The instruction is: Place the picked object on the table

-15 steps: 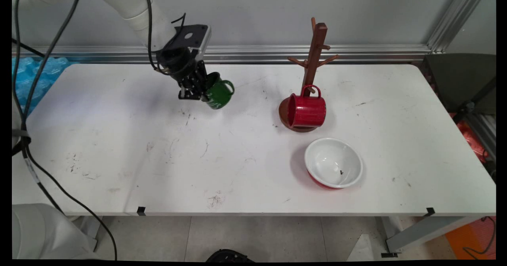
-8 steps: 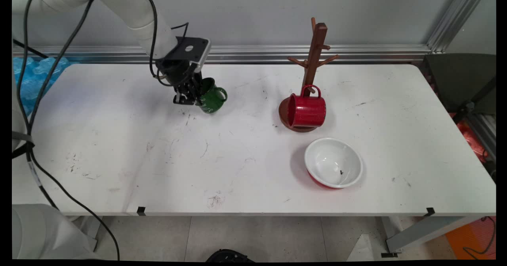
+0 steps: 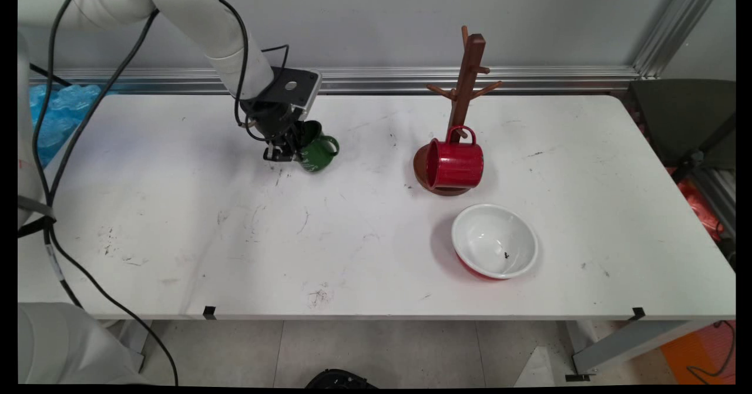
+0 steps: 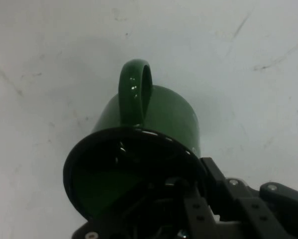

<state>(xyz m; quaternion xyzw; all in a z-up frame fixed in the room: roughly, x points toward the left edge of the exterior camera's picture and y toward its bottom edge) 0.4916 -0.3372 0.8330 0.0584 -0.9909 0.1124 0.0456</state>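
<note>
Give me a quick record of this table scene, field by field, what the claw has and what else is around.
claw: shut on the green mug's rim
green mug: tilted, low over the table's far left part, handle pointing right
table: white, scuffed
mug tree: brown wood, upright, right of the green mug
red mug: hanging by its handle from a low peg of the mug tree
bowl: white inside, red outside, nearer the camera

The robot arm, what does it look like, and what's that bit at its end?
The arm is made of smooth, rounded white tube sections. Black cables hang loosely from it. At its end sits a flat grey-and-black block with a small round hole, and below it the black gripper, a metal linkage with visible screws.
</note>
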